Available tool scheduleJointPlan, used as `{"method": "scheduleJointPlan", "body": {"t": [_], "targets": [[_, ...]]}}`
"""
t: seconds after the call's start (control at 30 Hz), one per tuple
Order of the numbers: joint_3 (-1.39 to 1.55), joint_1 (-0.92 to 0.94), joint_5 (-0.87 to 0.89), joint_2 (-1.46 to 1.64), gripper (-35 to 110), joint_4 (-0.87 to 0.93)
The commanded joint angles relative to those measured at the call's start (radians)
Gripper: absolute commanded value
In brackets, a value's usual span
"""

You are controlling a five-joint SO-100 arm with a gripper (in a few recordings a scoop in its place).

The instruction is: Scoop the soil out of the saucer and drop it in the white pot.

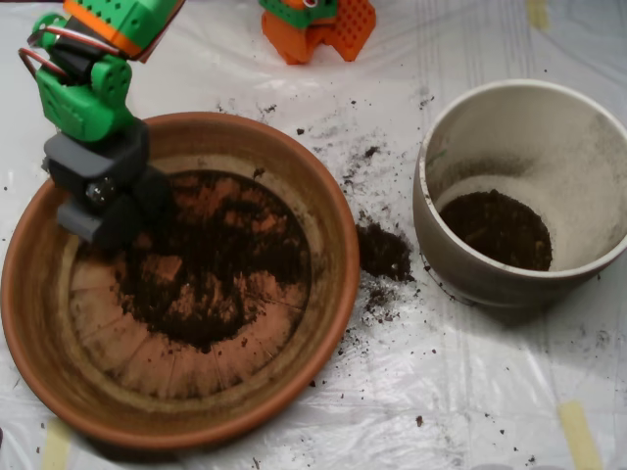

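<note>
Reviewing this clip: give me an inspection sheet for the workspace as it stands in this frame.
Surface: table under clear plastic sheeting, tan tape strips at the edges.
Job's things: large round terracotta saucer with thin dark crumbly soil spread on its base; deep off-white ceramic pot, right of the saucer, has soil at its bottom.
Clutter: spilled soil clump between saucer and pot, crumbs scattered around.
Grippers: grey scoop down inside the saucer's left side, at the soil's edge.
Cables: red and white wires looped on the green arm.
Surroundings: orange and green arm base at top.
</note>
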Motion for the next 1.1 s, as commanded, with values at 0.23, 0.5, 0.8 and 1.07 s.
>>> {"method": "scheduleJointPlan", "body": {"t": [0.23, 0.5, 0.8, 1.07], "targets": [[0.262, -0.156, -0.075, 0.614, -1, -0.132], [0.284, -0.399, -0.048, 0.914, -1, 0.069], [0.025, -0.735, -0.011, 0.988, -1, 0.342], [-0.163, -1.003, -0.014, 0.847, -1, 0.456]]}}
